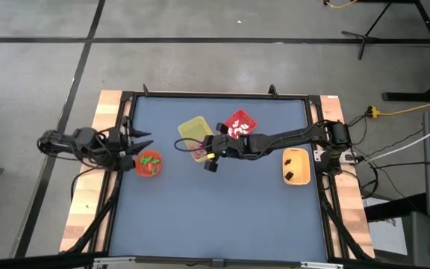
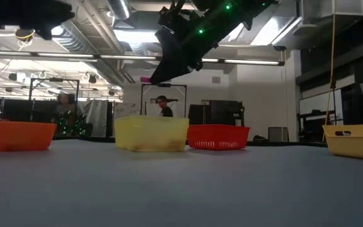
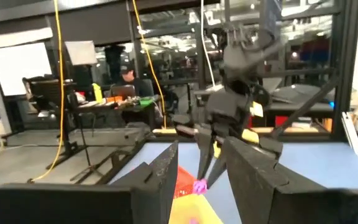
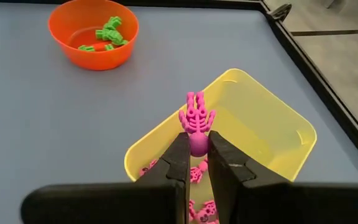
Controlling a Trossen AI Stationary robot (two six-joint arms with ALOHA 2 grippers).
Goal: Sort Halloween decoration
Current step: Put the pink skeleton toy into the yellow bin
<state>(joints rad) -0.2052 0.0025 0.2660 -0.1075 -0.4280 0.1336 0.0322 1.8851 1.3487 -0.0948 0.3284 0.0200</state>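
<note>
The right gripper [image 4: 196,163] is clenched on a small pink skeleton [image 4: 197,121], holding it by the round head while the ribs and arms stick out past the fingertips. It hangs in the air above the yellow bin [image 4: 278,127], over the near wall of that bin, and other pink pieces [image 4: 199,174] lie already inside it. The step in hand looks to be the drop of this piece into the yellow bin. To do it well, the gripper should go a little more toward the middle of the yellow bin, so the toy does not hit the rim and jump out. It should also come lower before it lets go, because such a light thing can bounce. The left gripper [image 1: 135,140] moves with open fingers beside the orange bowl [image 4: 72,27], which holds green pieces [image 4: 107,34] and stands well apart from the yellow bin.
</note>
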